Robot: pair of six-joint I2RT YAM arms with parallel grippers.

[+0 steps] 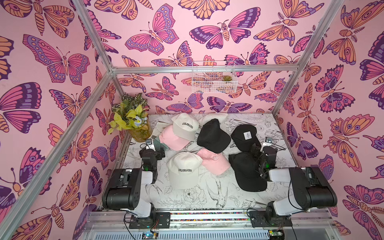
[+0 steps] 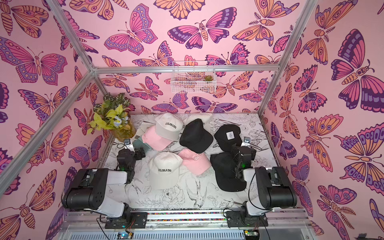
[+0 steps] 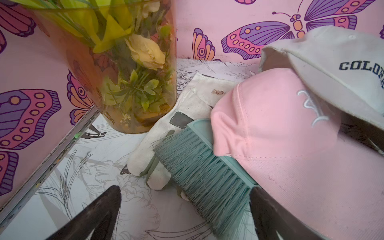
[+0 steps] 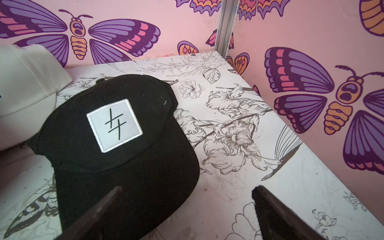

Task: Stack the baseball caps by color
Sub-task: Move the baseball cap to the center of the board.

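Several baseball caps lie across the floral table. At the back a cream COLORADO cap (image 1: 185, 125) rests on a pink cap (image 3: 270, 116), beside a plain black cap (image 1: 214, 135) and a black cap with a white patch (image 4: 116, 124). In front lie a cream COLORADO cap (image 1: 184, 170), a pink cap (image 1: 214, 163) and a black cap (image 1: 247, 172). My left gripper (image 3: 185, 188) stands open low over the table by the back pink cap's brim, holding nothing. My right gripper (image 4: 187, 187) is open at the patch cap's brim edge, one finger over the brim.
A teal brush (image 3: 199, 182) lies on a white glove (image 3: 187, 99) against the pink cap. A glass vase of plants (image 1: 137, 126) stands in the back left corner. A wire basket (image 1: 214, 81) hangs on the back wall. Metal frame posts edge the table.
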